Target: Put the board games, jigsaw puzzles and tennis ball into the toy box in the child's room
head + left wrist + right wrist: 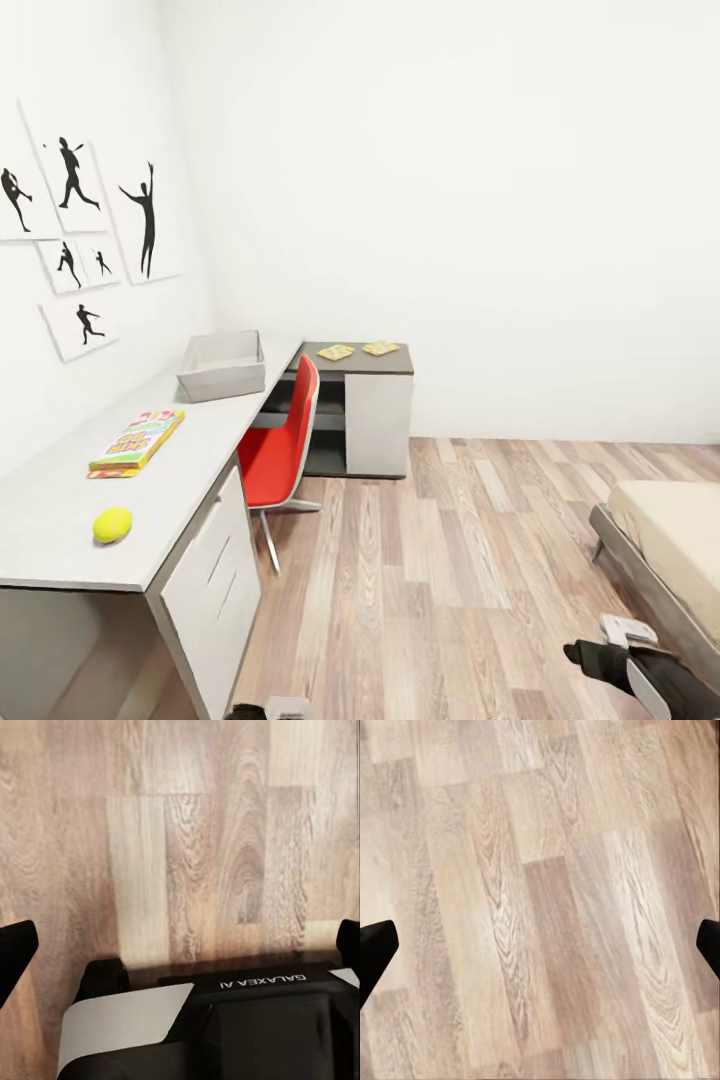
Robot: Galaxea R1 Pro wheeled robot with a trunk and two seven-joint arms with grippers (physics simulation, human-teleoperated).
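Currently toy box [222,364] empty-looking on pale table [60,520], against wall. Board game [137,439] and tennis ball [112,524] nearer on same top; two jigsaw puzzles [358,349] on dark end. Bed [672,535] corner at right. Left gripper [180,945] and right gripper [540,945] both spread wide, empty, over wood floor [450,580]. Risk: ball rolling off edge if nudged; red chair [282,450] blocking approach.
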